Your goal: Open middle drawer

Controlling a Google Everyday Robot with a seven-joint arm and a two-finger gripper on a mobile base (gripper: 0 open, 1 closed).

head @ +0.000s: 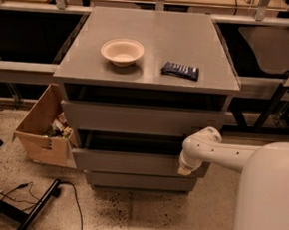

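Note:
The grey cabinet (150, 42) has three flat grey drawer fronts. The middle drawer (126, 162) stands out a little from the cabinet, with a dark gap showing above its front. The top drawer (139, 119) sits above it and the lowest drawer (134, 180) below it. My gripper (185, 168) points down at the right end of the middle drawer's front, at the end of the white arm (221, 154) that reaches in from the right.
A beige bowl (122, 51) and a dark snack packet (180, 70) lie on the cabinet top. An open cardboard box (43, 129) with clutter stands at the cabinet's left. Black cables and a stand leg (37, 203) lie on the speckled floor at the lower left.

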